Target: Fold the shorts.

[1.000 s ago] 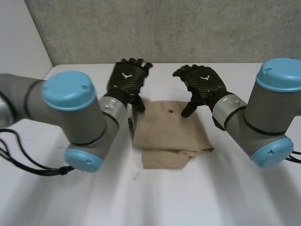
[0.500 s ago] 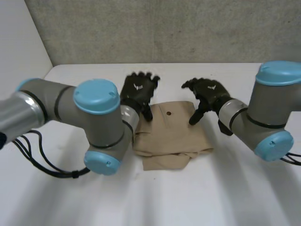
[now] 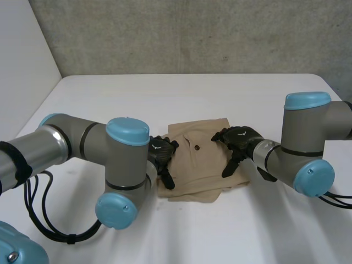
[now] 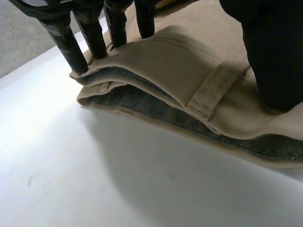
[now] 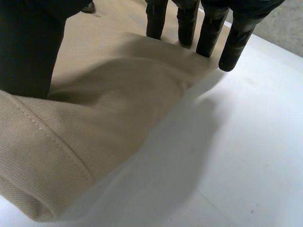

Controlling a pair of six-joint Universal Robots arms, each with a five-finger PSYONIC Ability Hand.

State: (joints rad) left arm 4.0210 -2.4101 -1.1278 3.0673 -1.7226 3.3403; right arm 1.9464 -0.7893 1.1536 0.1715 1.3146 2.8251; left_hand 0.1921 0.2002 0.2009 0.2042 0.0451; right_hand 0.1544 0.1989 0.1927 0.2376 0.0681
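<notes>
The tan shorts (image 3: 197, 157) lie folded in the middle of the white table (image 3: 110, 99), with a small button near the far edge. My left hand (image 3: 163, 154) rests on their left edge, fingers (image 4: 66, 41) straight on top of the waistband beside a belt loop (image 4: 208, 94), thumb also on the cloth. My right hand (image 3: 237, 141) lies on the right edge, its fingers (image 5: 188, 22) straight on the cloth and one fingertip just past the edge. Both hands are open and nothing is pinched. The folded layers of the shorts (image 4: 156, 94) show stacked below the left palm.
A grey wall (image 3: 192, 33) stands behind the table's far edge. Both forearms and their blue-capped elbows hang low over the table on either side of the shorts.
Both hands have come down from beyond the shorts' far edge and toward me, landing on the left and right sides of the cloth. The shorts have settled flatter, their button now nearer to me.
</notes>
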